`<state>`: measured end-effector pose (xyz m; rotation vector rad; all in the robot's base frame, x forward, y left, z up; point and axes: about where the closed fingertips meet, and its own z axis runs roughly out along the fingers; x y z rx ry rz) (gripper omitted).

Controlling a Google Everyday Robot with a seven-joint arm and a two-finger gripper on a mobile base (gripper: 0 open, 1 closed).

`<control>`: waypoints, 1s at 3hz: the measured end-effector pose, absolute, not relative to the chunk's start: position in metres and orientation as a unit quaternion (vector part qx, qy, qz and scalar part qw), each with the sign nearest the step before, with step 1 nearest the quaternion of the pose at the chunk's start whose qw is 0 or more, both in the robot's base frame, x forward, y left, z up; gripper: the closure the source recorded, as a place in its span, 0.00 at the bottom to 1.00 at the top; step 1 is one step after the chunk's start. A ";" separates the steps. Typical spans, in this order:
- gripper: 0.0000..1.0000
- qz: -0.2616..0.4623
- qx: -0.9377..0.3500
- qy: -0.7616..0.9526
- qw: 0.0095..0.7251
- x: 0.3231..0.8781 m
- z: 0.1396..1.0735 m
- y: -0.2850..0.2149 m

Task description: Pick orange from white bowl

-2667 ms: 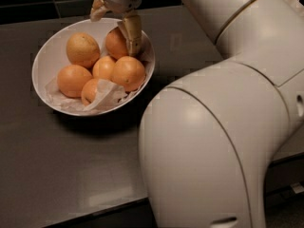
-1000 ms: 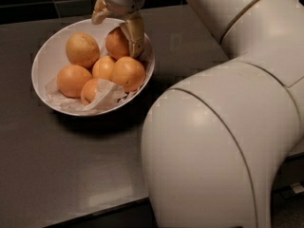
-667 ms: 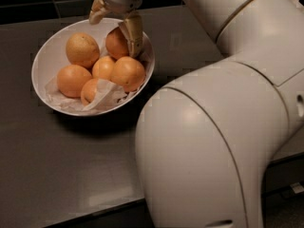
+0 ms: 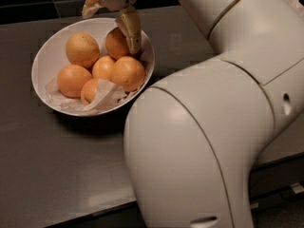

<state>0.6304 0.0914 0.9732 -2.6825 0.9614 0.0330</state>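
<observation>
The one robot arm (image 4: 199,146) fills the lower right with its pale bulk, above the dark tabletop (image 4: 57,175). In the upper left, one white bowl (image 4: 42,63) lined with crumpled paper (image 4: 102,96) holds six fruits: the orange (image 4: 115,44), deep reddish, at the far right side, and five paler oranges (image 4: 81,49). At the top edge the gripper (image 4: 110,17) hangs over the orange, its two fingers (image 4: 130,27) spread open, one against the fruit's right side.

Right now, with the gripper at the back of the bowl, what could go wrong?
1. The gripper is open, one finger low beside the orange and near the rim of the white bowl; closing could knock the bowl.
2. Its other finger sits higher, by the back rim, so the grasp may be off-centre and slip.
3. Neighbouring oranges touch it and may roll.
</observation>
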 end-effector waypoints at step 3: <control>0.00 -0.002 -0.929 0.346 0.130 0.639 0.968 0.091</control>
